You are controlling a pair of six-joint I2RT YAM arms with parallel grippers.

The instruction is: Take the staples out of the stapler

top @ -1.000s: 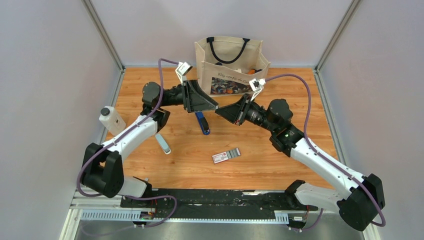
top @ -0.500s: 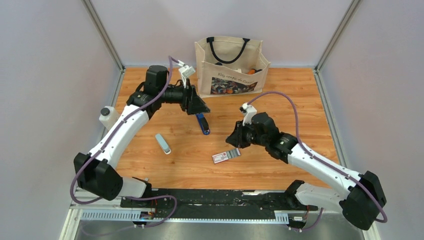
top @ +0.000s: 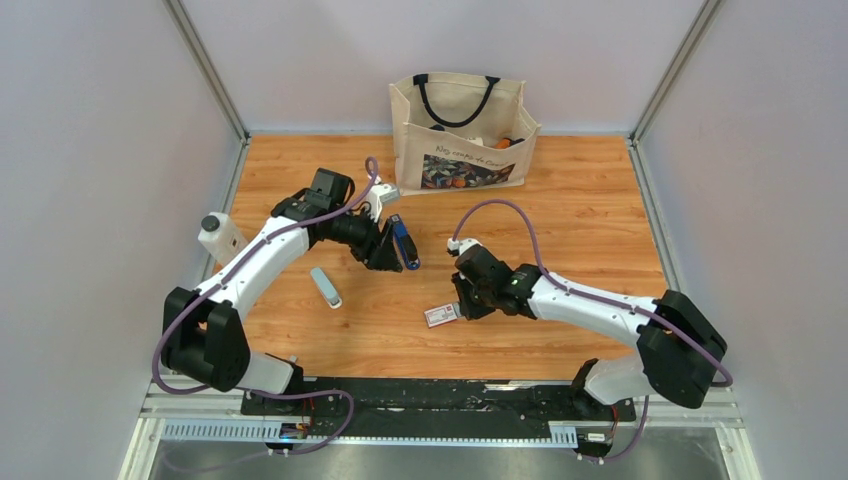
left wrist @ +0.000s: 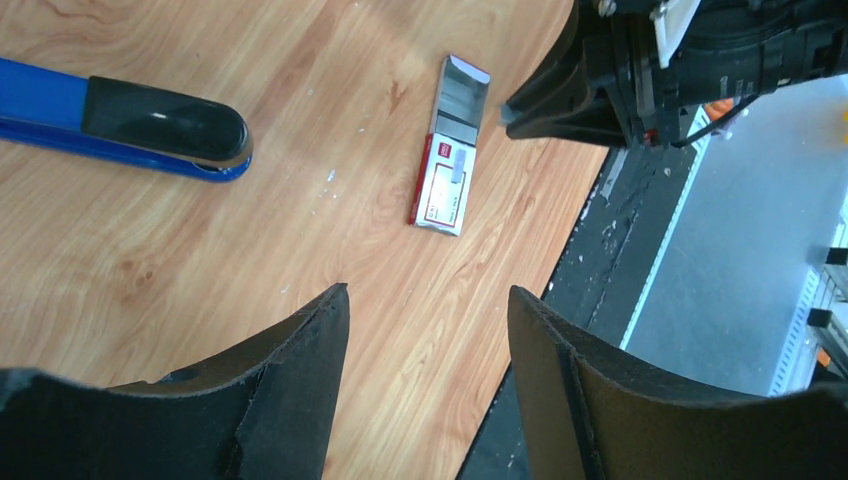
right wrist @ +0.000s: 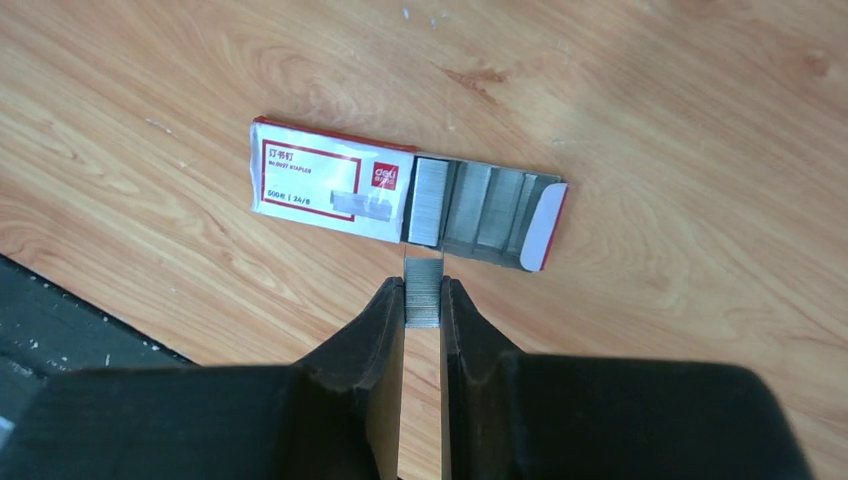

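- Right jaws: pinched almost shut on a short silvery-grey strip of staples (right wrist: 423,290). The strip is squeezed between the two black fingers (right wrist: 375,330), low over the wooden tabletop (top: 600,200).
- The strip's far end is right at the open drawer of the small flat white-and-red cardboard box (right wrist: 330,190). I can't tell if it's touching. More strips lie in that drawer.
- Left jaws: wide open with nothing in them, fingers (left wrist: 300,350) spread over bare wood.
- The slim blue stapler with the black top (top: 403,243) lies flat on the tabletop, just beside the left jaws on their right. In the left wrist view it's off to the upper left (left wrist: 130,125), well outside the fingers.
- Versus a second ago: both jaws were up near the bag then, nose to nose above the stapler. Half a second ago the left ones sat at the stapler's far end and the right ones hung just behind the box.
- Now the left arm (top: 260,255) has dropped alongside the stapler, and the right arm (top: 590,300) has folded down — its jaws now cover the drawer end of the box.
- The stapler itself hasn't budged.
- Also unmoved: the pale grey-white stick-like tool (top: 325,287), the white bottle with a black cap (top: 222,238) at the left edge, and the beige canvas tote bag (top: 460,130) at the back.
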